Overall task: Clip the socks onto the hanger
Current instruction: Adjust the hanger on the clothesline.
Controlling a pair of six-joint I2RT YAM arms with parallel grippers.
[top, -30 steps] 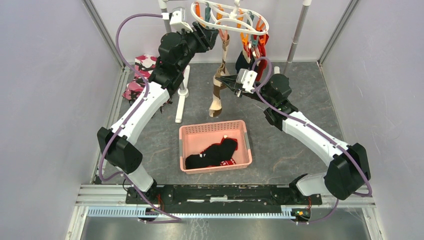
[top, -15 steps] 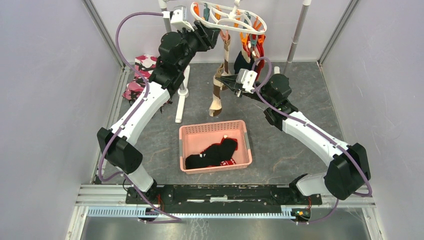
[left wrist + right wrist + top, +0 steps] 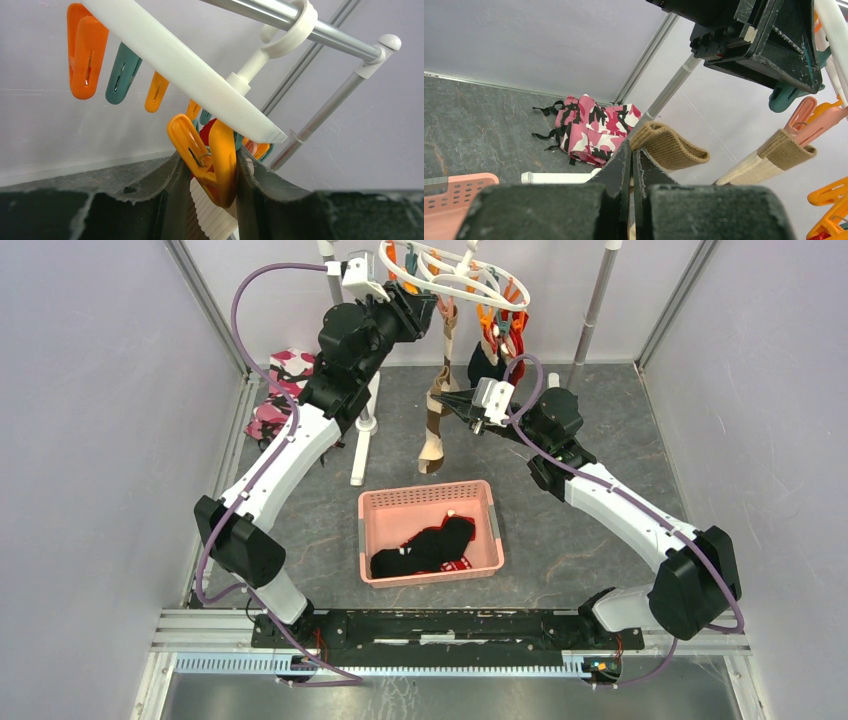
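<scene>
The white oval hanger (image 3: 452, 268) hangs from the rack bar by its hook, its frame (image 3: 175, 65) crossing the left wrist view. My left gripper (image 3: 425, 312) is raised to it, fingers pressed on both sides of an orange clip (image 3: 212, 162). A beige sock (image 3: 215, 217) shows just below that clip. My right gripper (image 3: 447, 397) is shut on the cuff of a beige sock (image 3: 671, 145) that hangs down (image 3: 433, 435). A second beige sock (image 3: 774, 155) hangs from a clip. A red sock (image 3: 520, 335) and a navy sock (image 3: 482, 365) hang on the hanger. Black socks (image 3: 425, 545) lie in the basket.
A pink basket (image 3: 430, 495) sits mid-table, below the hanger. A pink camouflage backpack (image 3: 280, 390) lies at the back left. Grey rack poles (image 3: 595, 300) and a white rack foot (image 3: 362, 445) stand at the back. Aluminium frame walls close both sides.
My left jaws have narrowed onto the orange clip, and the hanger has shifted slightly left. The right arm and its sock have not moved.
</scene>
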